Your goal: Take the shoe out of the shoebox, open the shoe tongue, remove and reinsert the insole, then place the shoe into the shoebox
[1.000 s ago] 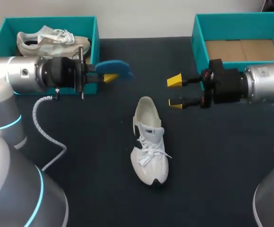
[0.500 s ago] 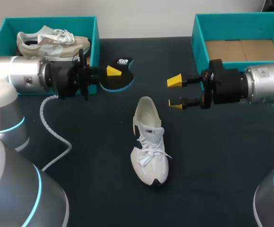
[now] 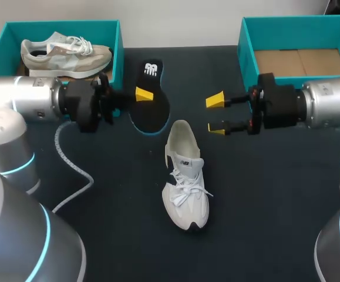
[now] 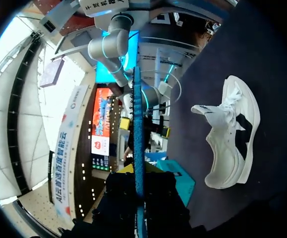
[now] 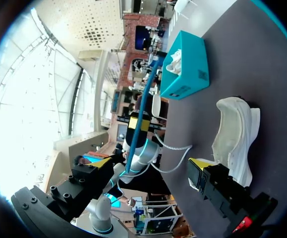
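Note:
A white shoe (image 3: 185,179) lies on the dark table, heel toward the boxes, and shows in the left wrist view as the shoe (image 4: 231,133) to one side. My left gripper (image 3: 141,93) is shut on a black insole (image 3: 151,106) with a blue edge, held in the air just behind the shoe's heel. In the left wrist view the insole (image 4: 137,144) stands edge-on between the fingers. My right gripper (image 3: 218,114) hangs open and empty to the right of the insole, above the table. From the right wrist I see the insole (image 5: 143,111), the shoe (image 5: 235,139) and my open gripper (image 5: 149,165).
A teal shoebox (image 3: 120,53) at the back left holds a second, beige-grey shoe (image 3: 64,50). Another teal shoebox (image 3: 247,53) at the back right shows only its cardboard floor. A white coiled cable (image 3: 64,158) hangs from my left arm over the table.
My left gripper has turned the insole from edge-on to showing its black top face, and carried it right, toward the shoe. The right arm and the shoe have not moved.

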Tool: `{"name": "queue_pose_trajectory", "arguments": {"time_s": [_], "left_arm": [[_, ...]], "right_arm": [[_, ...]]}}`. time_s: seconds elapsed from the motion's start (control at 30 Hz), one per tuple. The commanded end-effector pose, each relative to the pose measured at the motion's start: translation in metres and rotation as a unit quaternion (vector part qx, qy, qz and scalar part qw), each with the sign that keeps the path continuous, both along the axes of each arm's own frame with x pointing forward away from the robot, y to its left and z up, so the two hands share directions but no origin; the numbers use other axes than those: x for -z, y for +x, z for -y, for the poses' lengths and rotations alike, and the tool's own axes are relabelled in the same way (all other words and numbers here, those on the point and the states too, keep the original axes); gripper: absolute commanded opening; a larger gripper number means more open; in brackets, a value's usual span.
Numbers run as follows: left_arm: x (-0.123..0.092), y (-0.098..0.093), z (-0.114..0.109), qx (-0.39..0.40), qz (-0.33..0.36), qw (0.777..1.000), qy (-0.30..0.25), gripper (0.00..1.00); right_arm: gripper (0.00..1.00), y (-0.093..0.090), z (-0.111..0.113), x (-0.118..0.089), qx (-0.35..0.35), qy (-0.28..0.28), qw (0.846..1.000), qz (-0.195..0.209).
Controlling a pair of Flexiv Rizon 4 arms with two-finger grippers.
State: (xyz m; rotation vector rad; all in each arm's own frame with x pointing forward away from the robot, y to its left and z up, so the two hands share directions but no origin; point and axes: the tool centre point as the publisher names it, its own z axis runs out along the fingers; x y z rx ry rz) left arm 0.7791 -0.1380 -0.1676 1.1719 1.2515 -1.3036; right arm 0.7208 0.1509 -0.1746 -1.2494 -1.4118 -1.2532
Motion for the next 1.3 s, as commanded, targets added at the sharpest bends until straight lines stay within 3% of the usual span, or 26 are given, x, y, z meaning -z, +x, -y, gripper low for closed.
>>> {"name": "queue_pose_trajectory", "arguments": {"time_s": [0.03, 0.23, 0.67, 0.73, 0.8, 0.83, 0.87, 1.03, 1.1, 1.3], "left_arm": [[0.007, 0.002, 0.008, -0.004, 0.013, 1.0, 0.001, 0.0], [0.016, 0.007, 0.024, -0.003, 0.068, 0.998, 0.004, 0.0], [0.022, 0.007, 0.058, 0.003, 0.096, 0.995, -0.008, 0.0], [0.021, 0.005, 0.061, 0.005, 0.102, 0.995, -0.011, 0.0], [0.021, 0.003, 0.063, 0.005, 0.102, 0.995, -0.013, 0.0], [0.021, 0.003, 0.064, 0.005, 0.1, 0.995, -0.015, 0.0], [0.02, 0.003, 0.066, 0.005, 0.1, 0.995, -0.015, 0.0], [0.016, 0.0, 0.069, 0.005, 0.099, 0.995, -0.022, 0.0], [0.013, -0.003, 0.068, 0.008, 0.1, 0.995, -0.025, 0.0], [0.01, -0.007, 0.065, 0.014, 0.101, 0.994, -0.028, 0.0]], "right_arm": [[1.0, 0.003, -0.017, 0.0, -0.009, -0.008, 1.0, -0.003], [1.0, 0.005, -0.034, -0.003, -0.027, -0.013, 1.0, -0.006], [0.98, 0.006, -0.053, -0.003, -0.045, -0.009, 0.999, -0.006], [0.91, 0.006, -0.055, -0.002, -0.046, -0.006, 0.999, -0.007], [0.73, 0.006, -0.056, 0.001, -0.047, -0.003, 0.999, -0.009], [0.55, 0.006, -0.057, 0.002, -0.048, -0.002, 0.999, -0.009], [0.46, 0.006, -0.058, 0.003, -0.05, 0.0, 0.999, -0.011], [0.38, 0.008, -0.061, 0.008, -0.054, 0.005, 0.998, -0.013], [0.31, 0.008, -0.06, 0.009, -0.054, 0.007, 0.998, -0.014], [0.24, 0.009, -0.058, 0.011, -0.053, 0.008, 0.998, -0.015]]}}
